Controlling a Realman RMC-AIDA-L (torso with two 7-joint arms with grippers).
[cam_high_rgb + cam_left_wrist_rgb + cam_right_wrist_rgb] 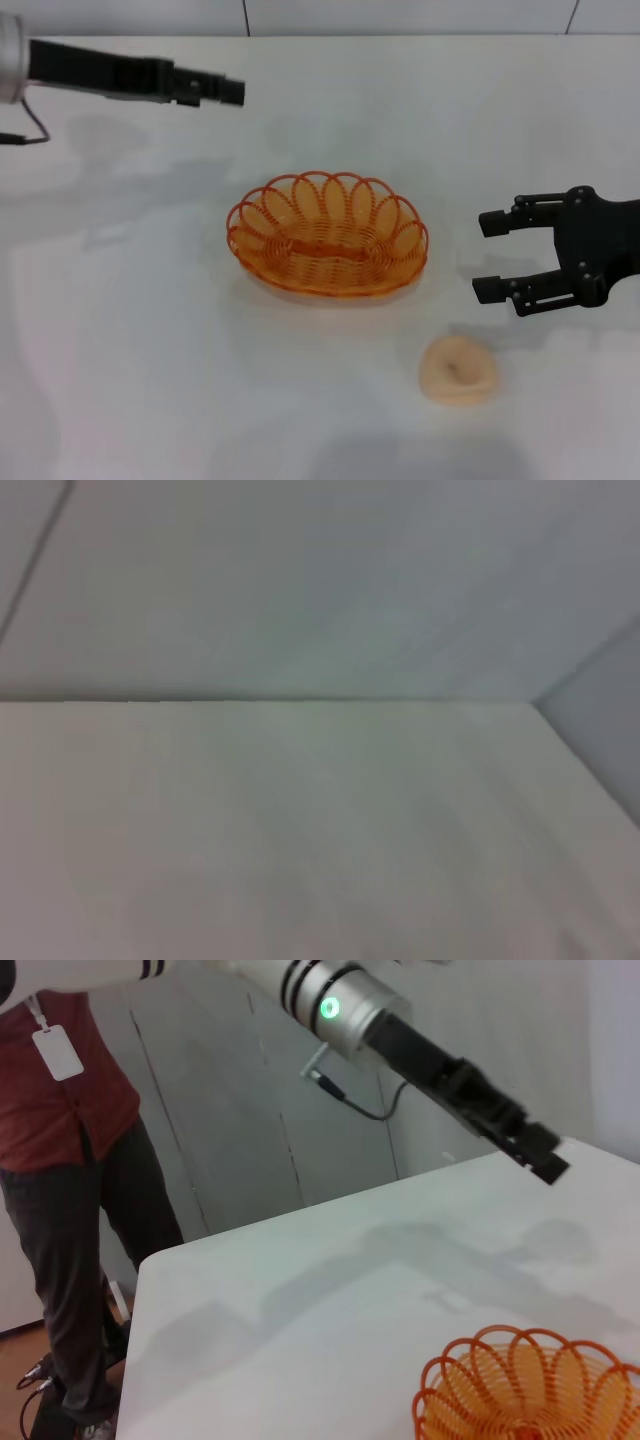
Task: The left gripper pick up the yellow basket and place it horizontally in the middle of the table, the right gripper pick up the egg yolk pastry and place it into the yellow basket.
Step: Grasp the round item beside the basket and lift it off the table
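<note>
The yellow basket sits upright on the table, about in the middle of it, long side running left to right, with nothing inside its wire loops. Part of its scalloped rim also shows from the right wrist camera. The egg yolk pastry lies flat on the tabletop, nearer the robot than the basket and off to its right, clear of the rim. Just beyond the pastry and further right hangs the right gripper, held above the table at roughly the basket's level, its two black fingers spread wide apart with nothing between them; it touches neither the pastry nor the basket. The left gripper is well away at the far left, raised over the far part of the table and pointing toward the middle, with its silver-white arm and green light visible from the other side; it holds nothing, and whether its fingers are parted or closed I cannot tell. Its own wrist camera shows only bare tabletop and wall. A person in a red top stands beside the table's far left end.
</note>
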